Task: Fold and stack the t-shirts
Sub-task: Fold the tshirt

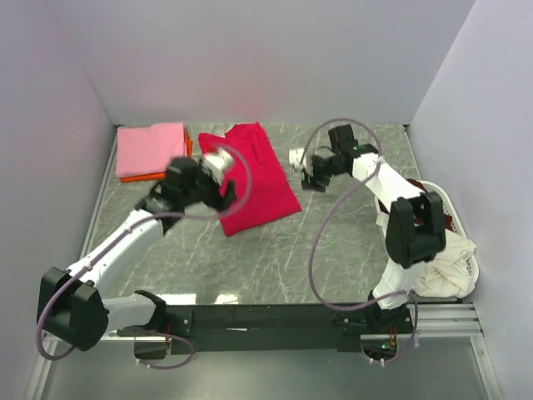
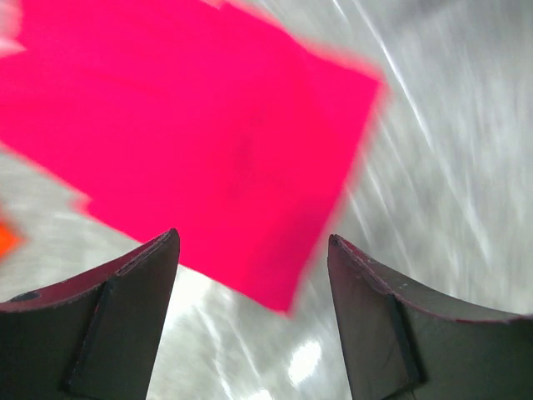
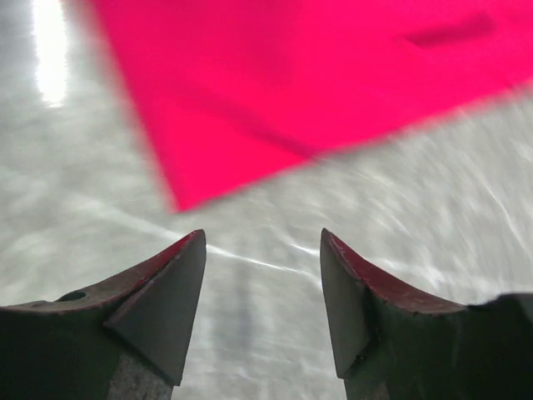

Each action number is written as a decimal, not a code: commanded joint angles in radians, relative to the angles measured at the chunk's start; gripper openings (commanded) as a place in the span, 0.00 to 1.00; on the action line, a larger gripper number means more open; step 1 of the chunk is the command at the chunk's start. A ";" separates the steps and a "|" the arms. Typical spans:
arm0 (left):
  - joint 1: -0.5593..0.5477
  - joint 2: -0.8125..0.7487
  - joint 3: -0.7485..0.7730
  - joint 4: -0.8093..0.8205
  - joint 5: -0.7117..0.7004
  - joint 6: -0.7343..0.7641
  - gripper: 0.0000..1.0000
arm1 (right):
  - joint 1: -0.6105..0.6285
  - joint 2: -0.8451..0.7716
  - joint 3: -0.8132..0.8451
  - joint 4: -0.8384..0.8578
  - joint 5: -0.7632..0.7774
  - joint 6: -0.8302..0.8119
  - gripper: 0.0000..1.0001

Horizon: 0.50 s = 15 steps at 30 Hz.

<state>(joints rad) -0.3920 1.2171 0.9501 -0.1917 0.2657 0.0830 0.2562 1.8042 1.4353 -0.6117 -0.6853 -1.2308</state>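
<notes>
My left claw is wide open and holds nothing, hovering at the 9 o'clock edge of the red shirt. My right claw is only partly open and empty over bare desk, near the shirt's 3 o'clock side. The red shirt lies folded at the desk's 12 o'clock. A pink shirt is stacked at 10 o'clock.

red t-shirt: blurred, cut off by top edge in wrist views | orange t-shirt: mostly hidden under pink t-shirt | basket: partly hidden by right arm
</notes>
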 commanded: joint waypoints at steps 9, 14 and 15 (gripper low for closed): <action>-0.225 0.039 -0.209 0.035 -0.108 0.327 0.79 | 0.052 -0.166 -0.249 -0.077 -0.102 -0.320 0.67; -0.254 0.101 -0.220 0.052 -0.189 0.337 0.79 | 0.077 -0.172 -0.319 0.006 -0.046 -0.291 0.67; -0.255 0.099 -0.224 0.057 -0.195 0.340 0.79 | 0.078 -0.172 -0.325 0.024 -0.043 -0.292 0.67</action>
<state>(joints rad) -0.6357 1.3151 0.7216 -0.1829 0.1318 0.3836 0.3183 1.6752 1.1309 -0.6666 -0.7437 -1.5185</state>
